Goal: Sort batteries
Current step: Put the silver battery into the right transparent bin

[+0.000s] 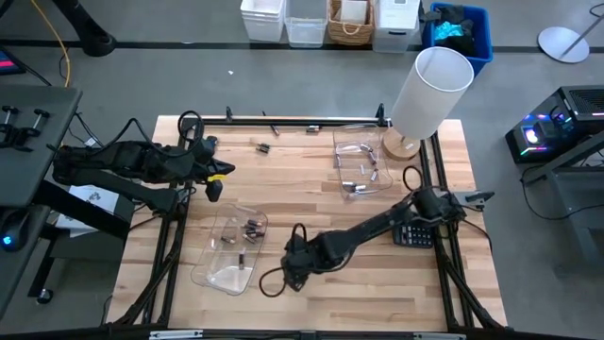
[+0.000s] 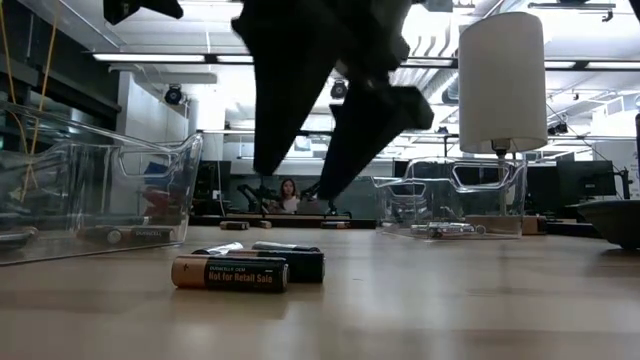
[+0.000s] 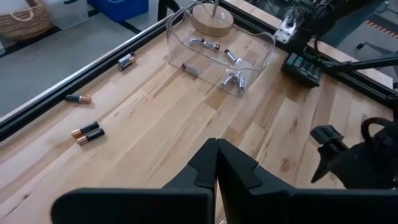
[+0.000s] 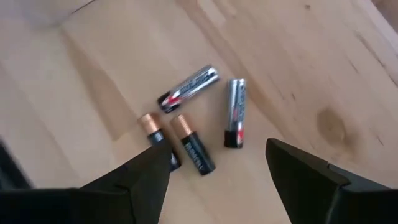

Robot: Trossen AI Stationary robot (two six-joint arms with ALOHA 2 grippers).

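just beside the near clear bin [image 1: 229, 247], the right gripper [image 4: 217, 165] hangs with jaws spread wide, empty, over four loose batteries [image 4: 198, 118]: two dark with copper ends, two silvery. more dark batteries [image 1: 251, 227] lie inside that bin. beyond it the left gripper [image 3: 216, 163] hovers pressed shut, empty. farthest from it, the second clear bin [image 3: 219, 45] holds silvery batteries [image 3: 233, 78].
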